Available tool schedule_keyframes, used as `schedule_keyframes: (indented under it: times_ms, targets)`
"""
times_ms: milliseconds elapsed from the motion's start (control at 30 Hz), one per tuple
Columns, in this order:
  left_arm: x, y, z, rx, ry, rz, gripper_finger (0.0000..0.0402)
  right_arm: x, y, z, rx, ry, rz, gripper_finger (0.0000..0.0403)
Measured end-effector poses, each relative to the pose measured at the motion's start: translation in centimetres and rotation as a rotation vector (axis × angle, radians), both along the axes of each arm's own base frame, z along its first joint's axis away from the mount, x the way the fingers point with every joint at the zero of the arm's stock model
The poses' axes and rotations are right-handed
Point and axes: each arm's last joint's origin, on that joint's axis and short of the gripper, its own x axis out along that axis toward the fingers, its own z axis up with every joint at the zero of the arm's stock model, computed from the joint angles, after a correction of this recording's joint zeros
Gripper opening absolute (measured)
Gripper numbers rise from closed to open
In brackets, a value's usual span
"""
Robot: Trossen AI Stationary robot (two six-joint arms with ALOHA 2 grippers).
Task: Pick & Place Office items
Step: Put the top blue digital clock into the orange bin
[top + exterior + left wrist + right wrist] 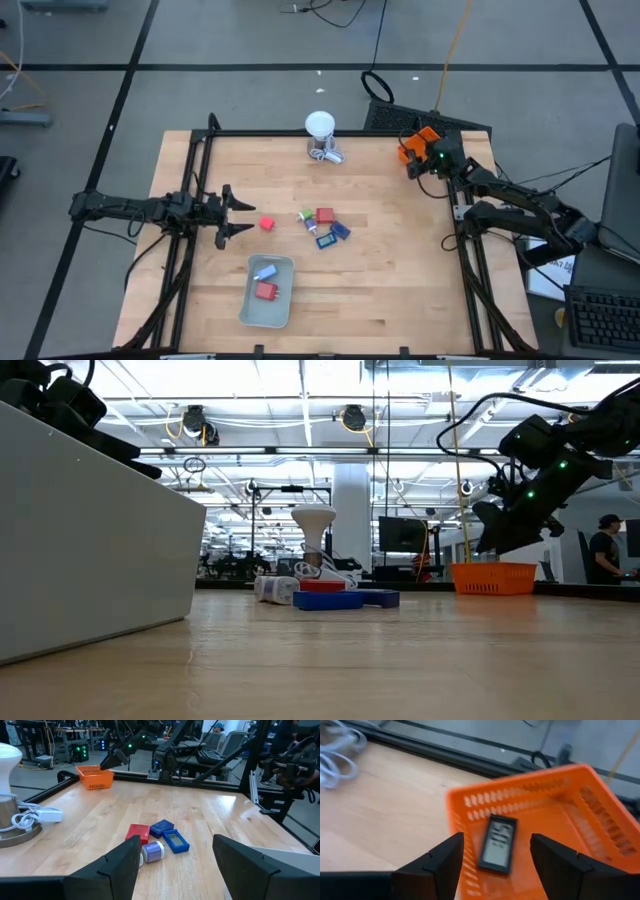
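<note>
Right jaws (492, 865) released above orange bin (580, 815) (dark rectangle (498, 843) inside); left jaws (172, 865) released.

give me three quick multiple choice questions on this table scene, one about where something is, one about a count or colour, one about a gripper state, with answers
1. Where does the dark rectangle with a display lie?
A. in the pale grey tray
B. in the orange bin
C. on the bare wood

2. How many pieces lie in the pale grey tray?
A. none
B. two
C. five

3. How does the left gripper stand?
A. open, holding nothing
B. shut on a red block
C. shut on the lamp cord

Answers:
1. B: the right wrist view shows it on the floor of the orange bin, below the open right gripper.
2. B: the high view shows a light-blue piece and a red block in it.
3. A: the left wrist view shows its fingers spread with nothing held between them.
</note>
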Motion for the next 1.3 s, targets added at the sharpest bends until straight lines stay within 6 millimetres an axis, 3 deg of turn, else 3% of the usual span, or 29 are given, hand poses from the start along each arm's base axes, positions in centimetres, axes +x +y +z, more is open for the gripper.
schedule_keyframes:
  times_ms: [500,867,1300]
  targets:
    - [0.0,0.0,0.0,0.000,0.000,0.000,0.0264,3.5,2.1,1.5,-0.057,-0.217,0.248,0.0210]
    - [0.0,0.0,0.0,0.000,0.000,0.000,0.0246,5.8,4.8,2.2,-0.088,-0.282,0.446,0.0210]
    - [0.0,0.0,0.0,0.000,-0.001,0.000,0.0270,7.5,9.0,2.2,-0.054,-0.295,0.685,0.0210]
